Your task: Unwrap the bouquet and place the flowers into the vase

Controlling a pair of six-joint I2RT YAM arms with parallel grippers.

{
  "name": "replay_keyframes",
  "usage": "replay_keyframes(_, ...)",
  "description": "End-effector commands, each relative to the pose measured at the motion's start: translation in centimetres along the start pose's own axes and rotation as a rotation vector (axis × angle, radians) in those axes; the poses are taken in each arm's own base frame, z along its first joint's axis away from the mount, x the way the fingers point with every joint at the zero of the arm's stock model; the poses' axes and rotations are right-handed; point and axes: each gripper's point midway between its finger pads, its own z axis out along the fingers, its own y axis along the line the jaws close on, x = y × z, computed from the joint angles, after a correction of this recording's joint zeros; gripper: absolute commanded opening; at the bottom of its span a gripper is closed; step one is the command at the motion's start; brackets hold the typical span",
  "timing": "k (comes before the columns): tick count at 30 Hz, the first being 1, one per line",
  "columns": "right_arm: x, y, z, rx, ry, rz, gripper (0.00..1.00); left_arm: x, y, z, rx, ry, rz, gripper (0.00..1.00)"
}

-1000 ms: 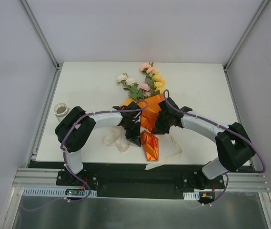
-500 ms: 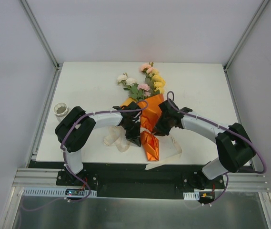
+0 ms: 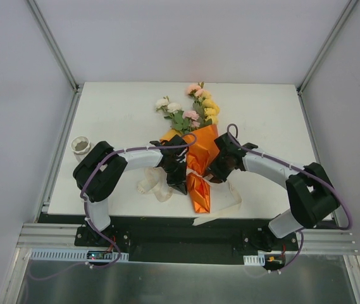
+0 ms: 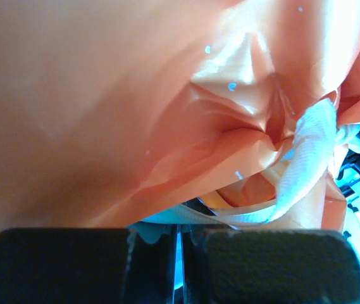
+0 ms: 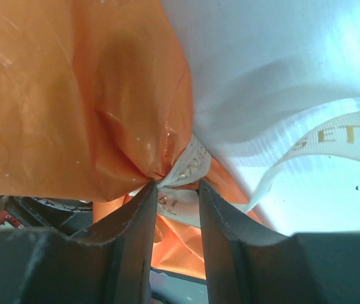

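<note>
The bouquet (image 3: 200, 158) lies mid-table, its shiny orange paper (image 4: 104, 114) cone pointing toward me and the pink, cream and yellow flowers (image 3: 195, 107) fanning out at the far end. A cream ribbon (image 5: 189, 166) pinches the cone's waist. My left gripper (image 3: 180, 185) presses against the cone's left side. Its jaws (image 4: 180, 237) are shut, and a ribbon strand (image 4: 306, 152) runs into them. My right gripper (image 3: 211, 175) sits on the cone's right side, open (image 5: 174, 190), with the ribbon knot between its fingertips but not clamped. The vase (image 3: 80, 145) stands at the table's left edge.
Loose ribbon tails (image 3: 221, 206) trail off the table's near edge to the right of the cone's tip. A pale bunched loop (image 3: 154, 183) lies left of my left gripper. A ribbon tail with gold letters (image 5: 344, 136) curves over the white tabletop (image 3: 262, 114).
My right gripper's jaws have parted, and it has drawn back slightly toward the near right. The left arm and the bouquet have stayed put.
</note>
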Motion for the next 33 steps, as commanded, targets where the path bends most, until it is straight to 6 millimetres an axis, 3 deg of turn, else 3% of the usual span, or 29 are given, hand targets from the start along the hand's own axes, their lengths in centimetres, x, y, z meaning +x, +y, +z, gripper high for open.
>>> replay_keyframes(1, -0.4, 1.6, 0.3, -0.052, 0.006, 0.029, 0.36, 0.3, -1.3, -0.7, 0.034, -0.002, 0.045, 0.00)
replay_keyframes(7, -0.3, 2.1, 1.0, -0.086, 0.034, 0.092, 0.36, 0.8, -1.4, -0.3, 0.034, 0.016, 0.061, 0.00)
replay_keyframes(12, -1.7, 2.7, -0.2, -0.138, -0.022, 0.129, 0.35, 1.3, -1.7, -0.5, 0.038, 0.018, 0.079, 0.00)
replay_keyframes(20, -2.0, 3.6, 0.0, -0.155, 0.014, 0.193, 0.36, 2.0, -2.1, -3.6, 0.041, -0.045, 0.143, 0.00)
replay_keyframes(26, -2.2, 3.2, 0.9, -0.124, 0.040, 0.233, 0.37, 1.9, -2.1, -5.7, 0.008, -0.083, 0.161, 0.14)
replay_keyframes(29, -2.3, 3.1, 1.3, -0.105, 0.054, 0.238, 0.35, 1.2, -2.0, -6.0, -0.005, -0.098, 0.190, 0.15)
replay_keyframes(33, -2.1, 3.0, 2.0, -0.066, 0.075, 0.224, 0.29, -0.2, -2.1, -6.5, -0.035, -0.134, 0.231, 0.25)
